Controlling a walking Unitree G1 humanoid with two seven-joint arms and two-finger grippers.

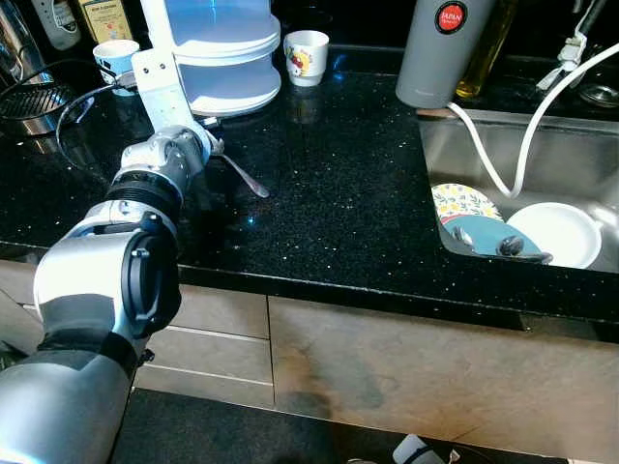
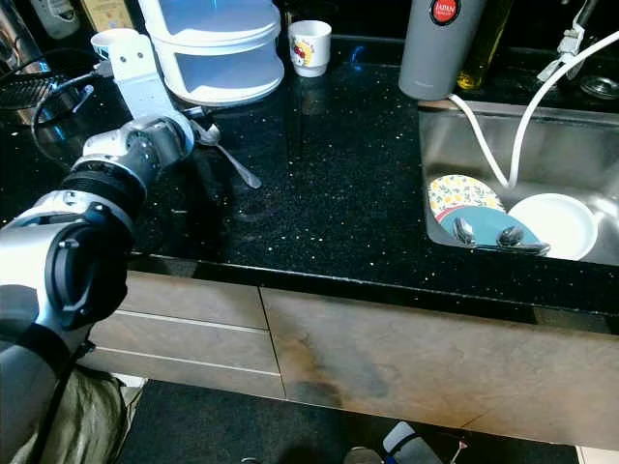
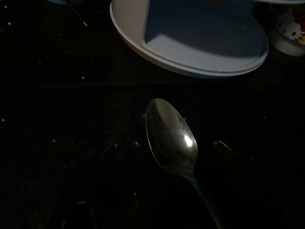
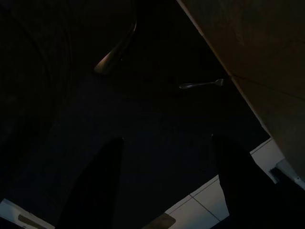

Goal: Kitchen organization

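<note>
A robot stands at a black speckled kitchen counter (image 1: 348, 203) with its silver left arm stretched forward over the worktop. The left gripper (image 1: 215, 145) sits low near the base of a white two-tier rack (image 1: 227, 58), right at the bowl end of a metal spoon (image 1: 244, 174). The spoon lies flat on the counter, its handle angled away from the rack toward the counter's front edge. In the left wrist view the spoon's shiny bowl (image 3: 171, 136) is just in front of the rack's rounded base (image 3: 190, 38), close but apart from it. Whether the left gripper's fingers are parted or pressed together cannot be told, as the wrist hides them. A white cup with a cartoon print (image 1: 306, 57) stands beside the rack, and a light-blue cup stands on the rack's other side. A grey flask (image 1: 437, 48) stands at the sink's corner. In the steel sink (image 1: 542, 155) lie a flowered plate (image 1: 460, 201), a blue plate (image 1: 484, 232) and a white bowl (image 1: 556, 232), with a white hose (image 1: 503, 164) hanging into it. The right gripper (image 4: 167, 181) hangs idle in shade, its two dark fingers spread wide apart.
</note>
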